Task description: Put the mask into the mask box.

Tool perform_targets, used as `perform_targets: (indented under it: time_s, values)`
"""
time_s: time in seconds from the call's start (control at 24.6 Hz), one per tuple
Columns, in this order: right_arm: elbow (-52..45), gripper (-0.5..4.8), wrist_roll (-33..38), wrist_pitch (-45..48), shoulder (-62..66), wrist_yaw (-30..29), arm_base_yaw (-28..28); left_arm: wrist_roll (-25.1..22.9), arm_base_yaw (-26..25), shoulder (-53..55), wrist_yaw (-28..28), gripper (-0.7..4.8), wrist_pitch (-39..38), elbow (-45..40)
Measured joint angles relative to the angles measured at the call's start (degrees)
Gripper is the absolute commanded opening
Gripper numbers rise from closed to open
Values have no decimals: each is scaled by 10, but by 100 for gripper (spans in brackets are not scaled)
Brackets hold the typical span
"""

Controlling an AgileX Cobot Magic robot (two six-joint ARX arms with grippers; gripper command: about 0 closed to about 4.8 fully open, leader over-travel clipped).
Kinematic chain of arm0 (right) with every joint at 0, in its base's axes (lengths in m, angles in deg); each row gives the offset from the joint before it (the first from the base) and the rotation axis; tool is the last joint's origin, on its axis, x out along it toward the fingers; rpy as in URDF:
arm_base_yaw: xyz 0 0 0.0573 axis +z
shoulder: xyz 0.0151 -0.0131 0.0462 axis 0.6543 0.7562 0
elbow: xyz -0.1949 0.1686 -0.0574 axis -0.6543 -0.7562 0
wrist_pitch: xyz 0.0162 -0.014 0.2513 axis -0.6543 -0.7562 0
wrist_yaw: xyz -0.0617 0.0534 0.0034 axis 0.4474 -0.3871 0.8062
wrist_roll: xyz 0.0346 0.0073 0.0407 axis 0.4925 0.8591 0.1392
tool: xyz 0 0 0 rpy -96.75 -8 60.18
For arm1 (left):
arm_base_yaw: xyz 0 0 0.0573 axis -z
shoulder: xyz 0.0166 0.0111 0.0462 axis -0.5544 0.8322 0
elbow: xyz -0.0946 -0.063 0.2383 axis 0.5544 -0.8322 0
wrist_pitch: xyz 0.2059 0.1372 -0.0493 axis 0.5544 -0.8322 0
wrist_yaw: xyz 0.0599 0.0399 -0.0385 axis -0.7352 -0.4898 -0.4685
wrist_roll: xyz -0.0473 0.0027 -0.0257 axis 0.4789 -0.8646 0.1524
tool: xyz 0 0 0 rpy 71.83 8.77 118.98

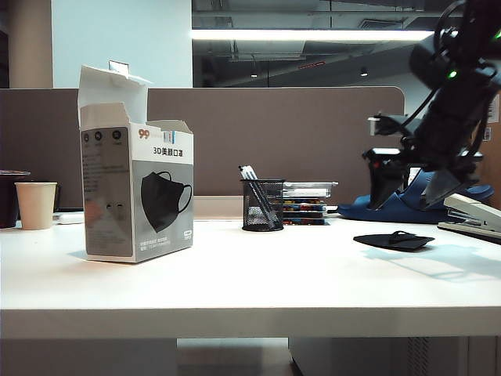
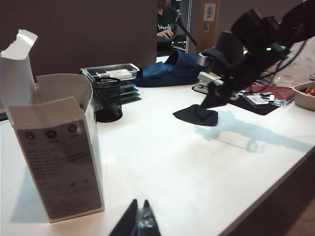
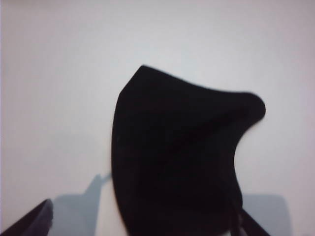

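Observation:
The mask box [image 1: 137, 196] stands upright on the left of the white table [image 1: 250, 282], its top flaps open; the left wrist view shows its open top [image 2: 54, 147]. The black mask [image 1: 394, 240] lies flat on the table at the right. My right gripper [image 1: 407, 202] hangs just above it, open, not touching. In the right wrist view the mask [image 3: 182, 152] fills the space between the spread fingers of the right gripper [image 3: 145, 209]. My left gripper [image 2: 139, 205] is shut on nothing, well above the table near the box, and is out of the exterior view.
A mesh pen cup [image 1: 262, 205] and a stack of clear trays [image 1: 308, 202] stand mid-table at the back. A blue sandal [image 1: 391, 207] and a stapler [image 1: 473, 215] lie behind the mask. A paper cup [image 1: 36, 205] stands far left. A partition runs behind.

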Motion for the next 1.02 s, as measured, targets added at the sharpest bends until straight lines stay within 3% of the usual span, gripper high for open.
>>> perform_targets:
  time_s: [0.37,0.73,0.77,0.89,0.98,1.02]
  values:
    - [109,479,-14,-47,103,18,0,0,0,0,0,-6,-11,0]
    - [116,479,-15,-57,137,26,0,0,0,0,0,-6,-10,0]
    - [116,462,-15,-54,139,26,0,0,0,0,0,-6,-10,0]
    - [118,346,-13,-47,143,24,0,0,0,0,0,-6,-9,0]
    - [119,236,-12,-42,146,20,0,0,0,0,0,-6,-9,0]
    - [119,149,-13,-42,146,21,0,0,0,0,0,-6,-8,0]
